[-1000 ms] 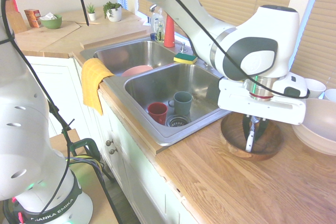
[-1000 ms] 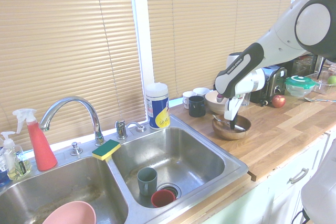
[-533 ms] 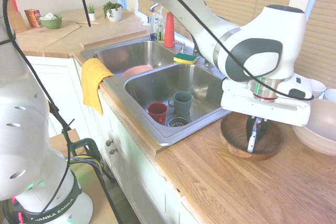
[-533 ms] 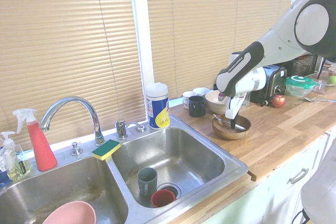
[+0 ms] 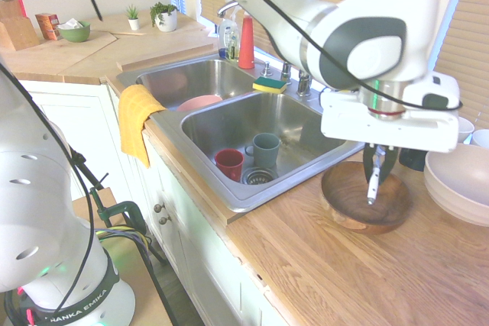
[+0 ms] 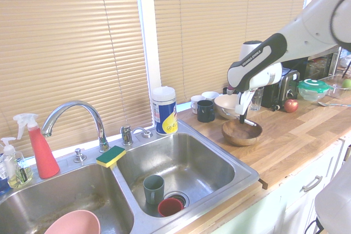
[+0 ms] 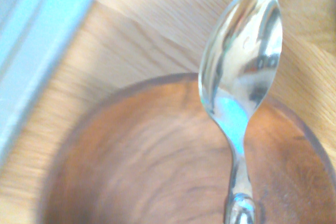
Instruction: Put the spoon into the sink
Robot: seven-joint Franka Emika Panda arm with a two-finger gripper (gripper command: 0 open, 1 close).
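Now the spoon (image 7: pixel 242 51) above the wooden bowl's rim (image 7: pixel 142 84), sink alongside (image 5: pixel 252 143).

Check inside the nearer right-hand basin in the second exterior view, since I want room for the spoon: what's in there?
A grey-green mug and a red mug; behind them, part of the drain strainer is covered.

Below the pincer (image 5: pixel 377 175), a round brown wooden bowl (image 5: pixel 349 217). Near it, a wide cream bowl (image 5: pixel 463 195) and dark cylindrical mug (image 6: pixel 205 112). Well apart from it, a yellow cloth towel (image 5: pixel 138 118) and green-and-yellow rectangular sponge (image 5: pixel 270 85).
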